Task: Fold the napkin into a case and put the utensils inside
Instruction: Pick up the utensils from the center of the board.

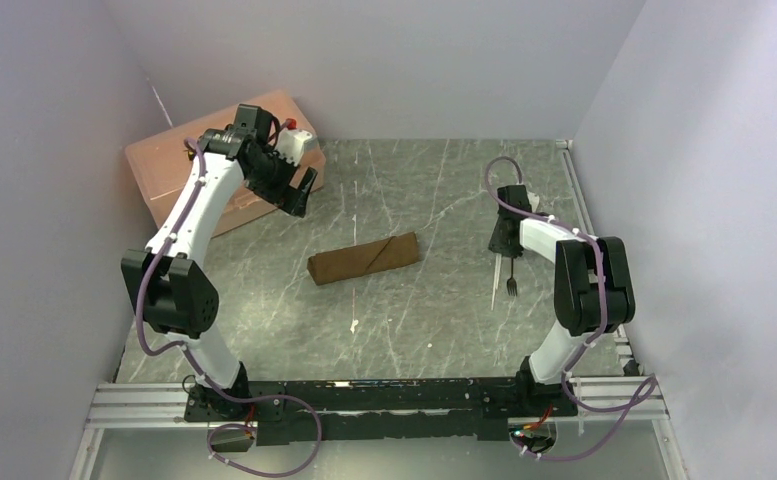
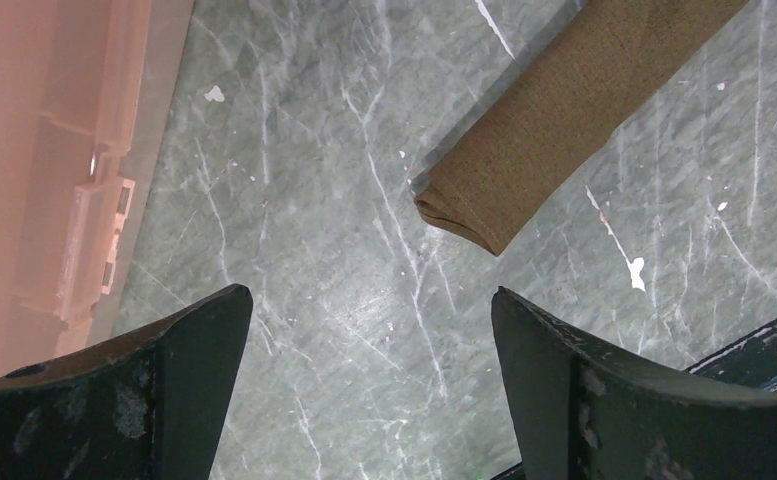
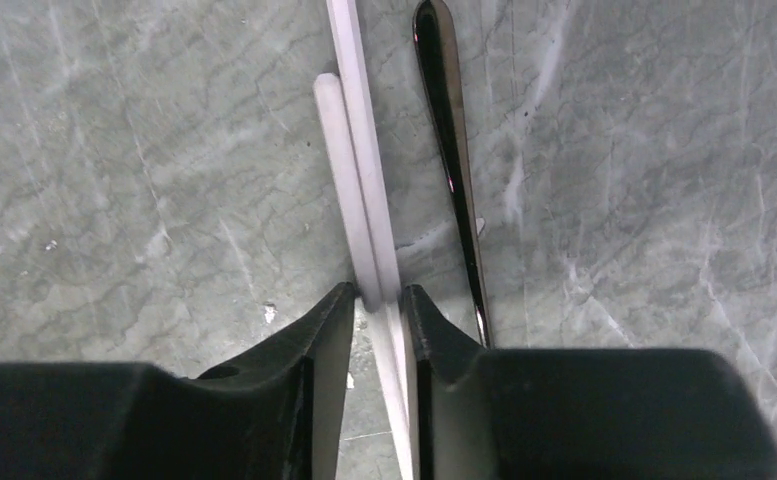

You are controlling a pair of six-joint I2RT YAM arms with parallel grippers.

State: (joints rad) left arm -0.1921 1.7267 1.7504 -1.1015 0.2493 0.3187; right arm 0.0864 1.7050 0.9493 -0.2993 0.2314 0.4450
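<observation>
The right gripper [image 3: 376, 305] has its jaws nearly together on a pair of pale chopsticks [image 3: 359, 150]; a dark fork [image 3: 452, 150] lies just right of them on the table [image 1: 444, 330]. The case [image 1: 364, 259] lies mid-table. The left gripper [image 2: 369, 390] hangs wide open and empty, left of the case. A sound pick-up likely needs a square, firm pinch before lifting, clear of the fork.

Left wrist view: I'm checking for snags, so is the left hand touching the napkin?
No, the left hand hangs open over bare table, and the folded napkin lies clear beyond its fingertips.
</observation>
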